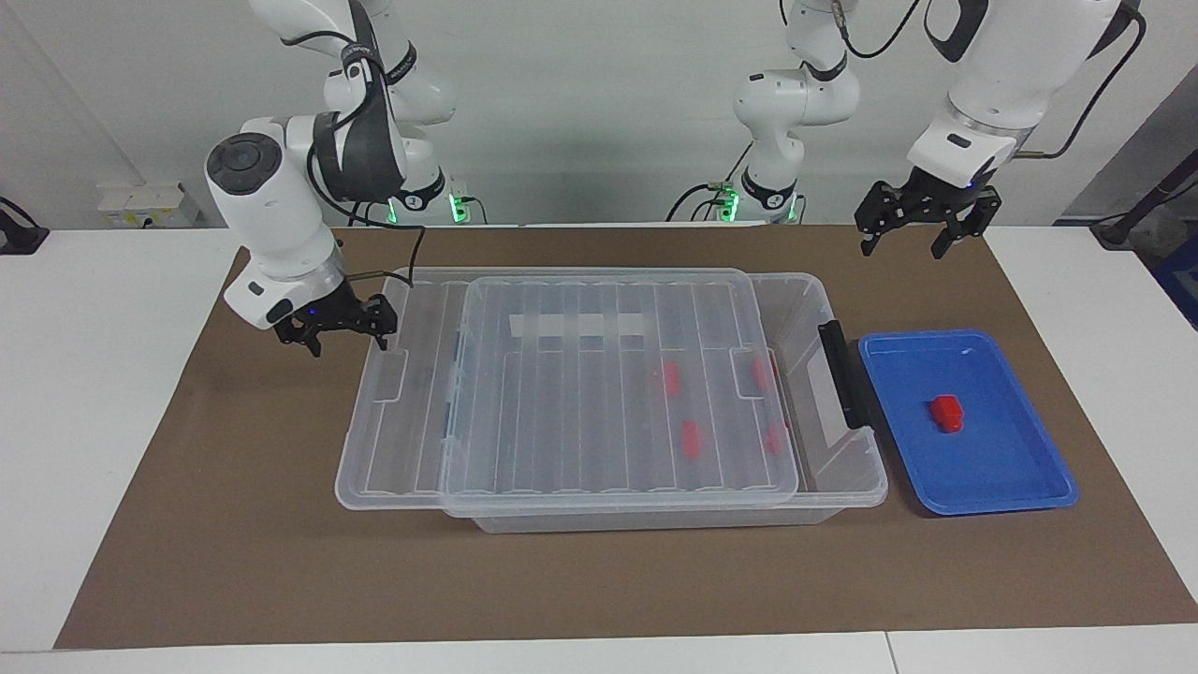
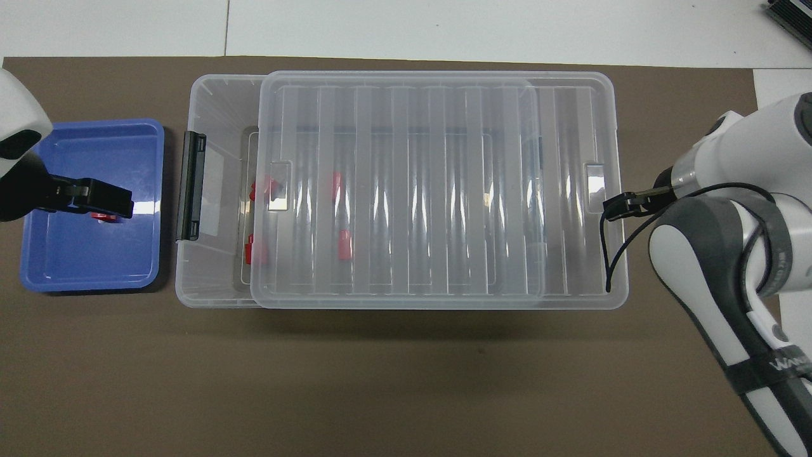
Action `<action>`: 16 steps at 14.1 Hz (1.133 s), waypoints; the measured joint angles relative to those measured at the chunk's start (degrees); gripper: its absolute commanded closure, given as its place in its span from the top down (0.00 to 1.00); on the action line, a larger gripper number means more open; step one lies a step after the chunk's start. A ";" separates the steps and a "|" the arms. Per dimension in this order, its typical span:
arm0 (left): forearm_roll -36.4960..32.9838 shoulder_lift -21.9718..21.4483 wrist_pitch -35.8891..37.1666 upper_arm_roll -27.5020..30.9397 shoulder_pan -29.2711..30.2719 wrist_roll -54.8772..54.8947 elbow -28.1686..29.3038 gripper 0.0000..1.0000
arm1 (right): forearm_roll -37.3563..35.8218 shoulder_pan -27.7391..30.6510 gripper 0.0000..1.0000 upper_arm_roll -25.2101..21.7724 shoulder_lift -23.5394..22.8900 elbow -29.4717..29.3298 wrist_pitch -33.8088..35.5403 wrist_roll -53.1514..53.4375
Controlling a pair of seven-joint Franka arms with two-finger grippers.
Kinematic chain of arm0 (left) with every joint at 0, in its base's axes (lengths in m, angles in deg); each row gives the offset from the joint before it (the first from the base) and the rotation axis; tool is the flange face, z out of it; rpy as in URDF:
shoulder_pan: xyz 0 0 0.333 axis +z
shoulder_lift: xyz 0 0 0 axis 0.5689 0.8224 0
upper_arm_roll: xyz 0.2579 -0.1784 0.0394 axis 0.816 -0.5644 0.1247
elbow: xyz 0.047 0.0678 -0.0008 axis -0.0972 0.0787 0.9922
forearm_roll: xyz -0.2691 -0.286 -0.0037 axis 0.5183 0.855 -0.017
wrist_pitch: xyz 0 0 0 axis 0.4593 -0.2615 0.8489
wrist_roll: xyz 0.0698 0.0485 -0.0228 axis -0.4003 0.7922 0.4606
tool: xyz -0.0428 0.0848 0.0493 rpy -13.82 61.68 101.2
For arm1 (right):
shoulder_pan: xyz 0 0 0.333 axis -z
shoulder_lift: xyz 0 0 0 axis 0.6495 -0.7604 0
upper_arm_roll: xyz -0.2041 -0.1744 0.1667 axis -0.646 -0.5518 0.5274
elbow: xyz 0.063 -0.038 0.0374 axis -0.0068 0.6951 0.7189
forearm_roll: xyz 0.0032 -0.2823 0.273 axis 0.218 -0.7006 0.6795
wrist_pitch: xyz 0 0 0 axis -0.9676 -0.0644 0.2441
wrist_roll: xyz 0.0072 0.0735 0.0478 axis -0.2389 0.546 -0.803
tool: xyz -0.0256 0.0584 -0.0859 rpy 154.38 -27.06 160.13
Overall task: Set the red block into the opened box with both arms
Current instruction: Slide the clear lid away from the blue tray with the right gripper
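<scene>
Two glossy white robot arms with rounded, jointed segments. The right arm (image 1: 281, 215) has a dark grey round cap with raised pads on its joint, a dark grey band around one segment, and loose black cables looping along it. The left arm (image 1: 983, 84) has the same white shell with black cables. Each arm ends in a black gripper, the right gripper (image 1: 342, 323) and the left gripper (image 1: 922, 220). Green lights glow at both bases.

A blue tray (image 1: 1020, 482) is seen on a brown mat (image 1: 281, 562). The mat is laid over a white table (image 1: 84, 421).
</scene>
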 measured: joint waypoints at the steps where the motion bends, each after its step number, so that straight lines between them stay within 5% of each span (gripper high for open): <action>1: 0.00 0.00 0.00 0.00 0.00 0.00 0.00 1.00 | -0.26 0.94 1.00 -0.01 0.00 0.00 0.11 -2.10; 16: 0.00 0.00 0.00 0.00 0.00 0.00 0.00 1.00 | -2.25 8.65 1.00 -0.09 0.09 -0.01 0.11 -21.99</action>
